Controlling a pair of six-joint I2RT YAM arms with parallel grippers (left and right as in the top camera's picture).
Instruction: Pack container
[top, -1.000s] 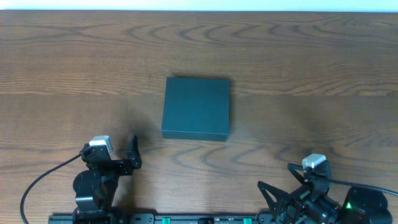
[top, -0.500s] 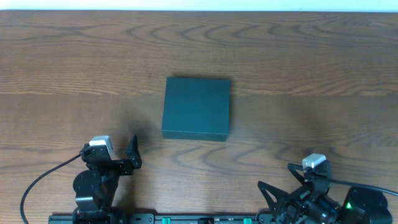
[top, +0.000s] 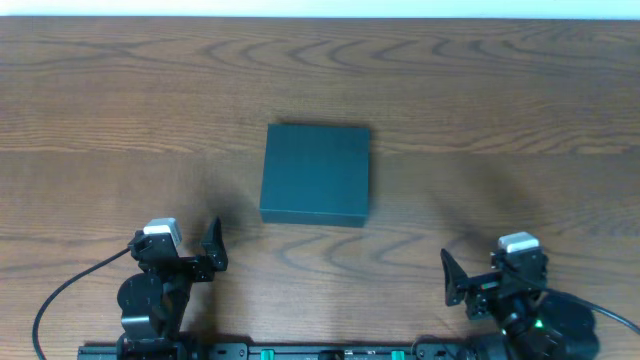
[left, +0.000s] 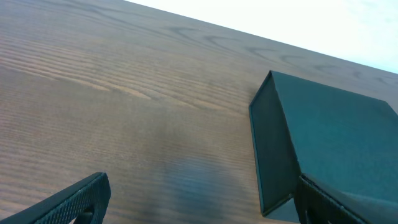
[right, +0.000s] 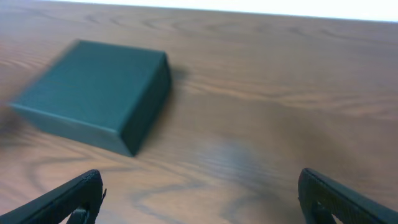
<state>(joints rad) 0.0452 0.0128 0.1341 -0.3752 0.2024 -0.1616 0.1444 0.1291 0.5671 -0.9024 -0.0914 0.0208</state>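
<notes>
The container (top: 316, 173) is a dark teal box with its lid shut, lying flat at the middle of the wooden table. It also shows at the right of the left wrist view (left: 336, 137) and at the upper left of the right wrist view (right: 93, 87). My left gripper (top: 207, 254) is near the front left, open and empty (left: 199, 202), short of the box's near left corner. My right gripper (top: 455, 282) is near the front right, open and empty (right: 199, 196), well short of the box. No snack packets are in view.
The wooden table (top: 500, 120) ends at a far edge along the top of the overhead view. A black cable (top: 60, 300) loops from the left arm's base. A black rail (top: 320, 352) runs along the front edge.
My right arm has swung to the right and its gripper has come forward from the front edge. The left arm and the container have not moved.
</notes>
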